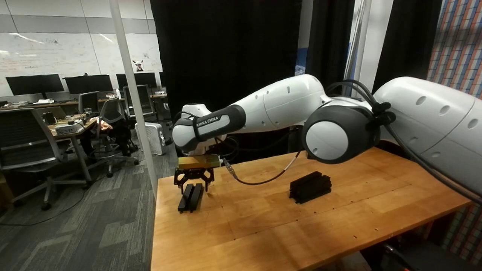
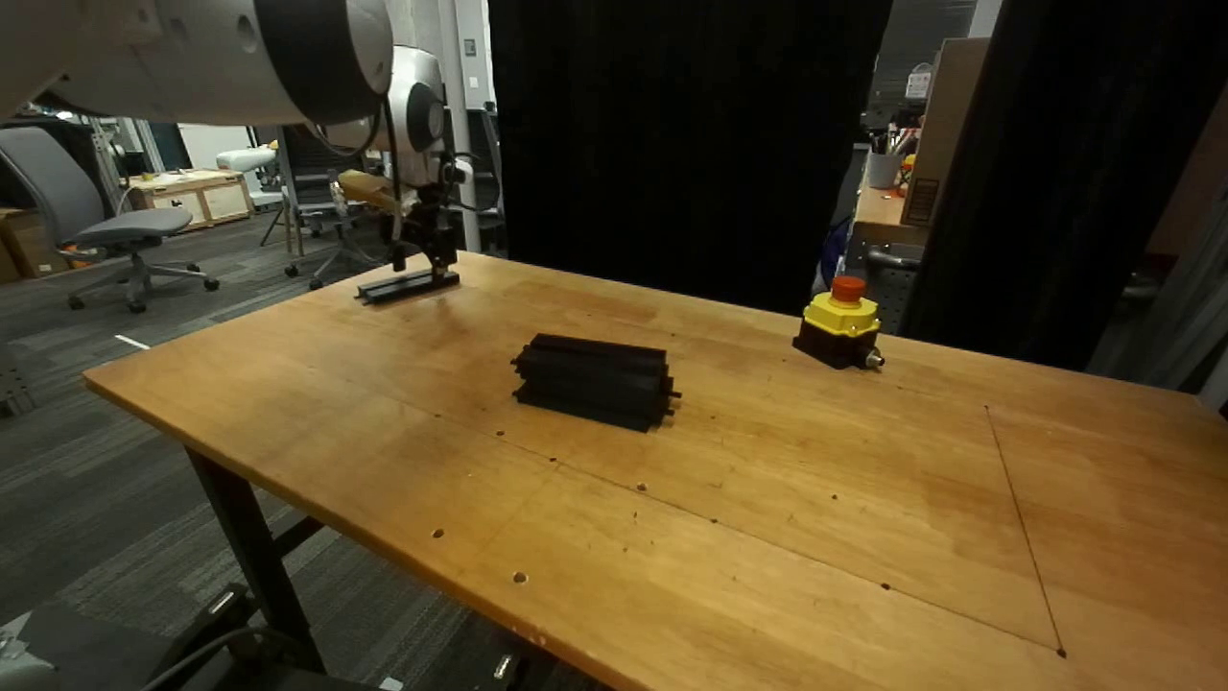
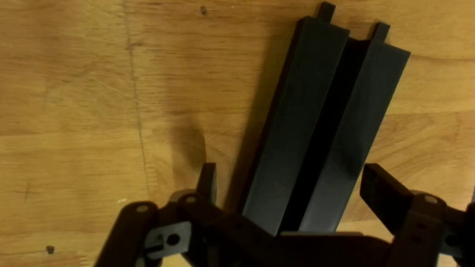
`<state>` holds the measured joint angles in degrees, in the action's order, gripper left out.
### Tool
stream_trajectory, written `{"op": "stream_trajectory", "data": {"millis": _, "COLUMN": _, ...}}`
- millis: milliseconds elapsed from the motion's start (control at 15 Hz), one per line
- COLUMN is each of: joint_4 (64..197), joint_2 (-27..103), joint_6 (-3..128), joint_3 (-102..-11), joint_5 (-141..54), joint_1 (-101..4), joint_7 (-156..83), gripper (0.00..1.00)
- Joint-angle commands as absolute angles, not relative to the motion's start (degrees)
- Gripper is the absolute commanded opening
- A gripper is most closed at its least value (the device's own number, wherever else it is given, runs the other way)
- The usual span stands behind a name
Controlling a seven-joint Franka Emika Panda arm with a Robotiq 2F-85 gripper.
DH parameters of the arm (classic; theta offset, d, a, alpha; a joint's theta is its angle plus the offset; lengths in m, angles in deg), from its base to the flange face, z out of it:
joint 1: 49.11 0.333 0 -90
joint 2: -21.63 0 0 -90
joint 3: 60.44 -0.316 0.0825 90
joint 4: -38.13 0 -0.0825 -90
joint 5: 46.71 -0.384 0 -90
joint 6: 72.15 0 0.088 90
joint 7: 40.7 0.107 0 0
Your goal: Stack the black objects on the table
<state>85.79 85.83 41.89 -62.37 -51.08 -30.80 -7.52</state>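
Two black strips (image 3: 302, 122), right of centre in the wrist view, lie framed by the spread gripper (image 3: 288, 178); grasp step, apparently: next align, close, carry to the pile (image 2: 595, 379).

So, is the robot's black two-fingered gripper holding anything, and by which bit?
Nothing is held: the gripper is open, and the wrist view shows bare wooden tabletop between one finger and the long, grooved black bar.

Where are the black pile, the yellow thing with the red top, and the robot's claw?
Black pile (image 2: 593, 384): in an exterior view, on its long side.
Yellow thing (image 2: 840, 317): in an exterior view, on its yellow casing.
Claw (image 3: 290, 176): in the wrist view, midway between its fingertips.
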Motion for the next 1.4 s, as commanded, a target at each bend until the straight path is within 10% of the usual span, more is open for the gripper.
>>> {"op": "stream_trajectory", "data": {"millis": 0, "joint_4": 79.11, "joint_2": 89.66, "joint_6": 40.45, "joint_3": -61.09, "joint_5": -50.49, "joint_1": -29.90, "joint_7": -3.81, "gripper": 1.00}}
{"op": "stream_trajectory", "data": {"millis": 733, "joint_4": 73.58, "joint_2": 93.18, "joint_6": 37.79, "joint_3": -60.77, "joint_5": -49.56, "joint_1": -28.72, "joint_7": -1.52, "gripper": 1.00}}
{"op": "stream_trajectory", "data": {"millis": 1067, "joint_4": 72.83, "joint_2": 92.99, "joint_6": 34.11, "joint_3": -59.05, "joint_5": -46.71, "joint_1": -27.77, "joint_7": -2.61, "gripper": 0.50}}
{"op": "stream_trajectory", "data": {"millis": 1333, "joint_4": 72.35, "joint_2": 92.75, "joint_6": 31.52, "joint_3": -58.50, "joint_5": -45.73, "joint_1": -28.14, "joint_7": -2.85, "gripper": 0.45}}
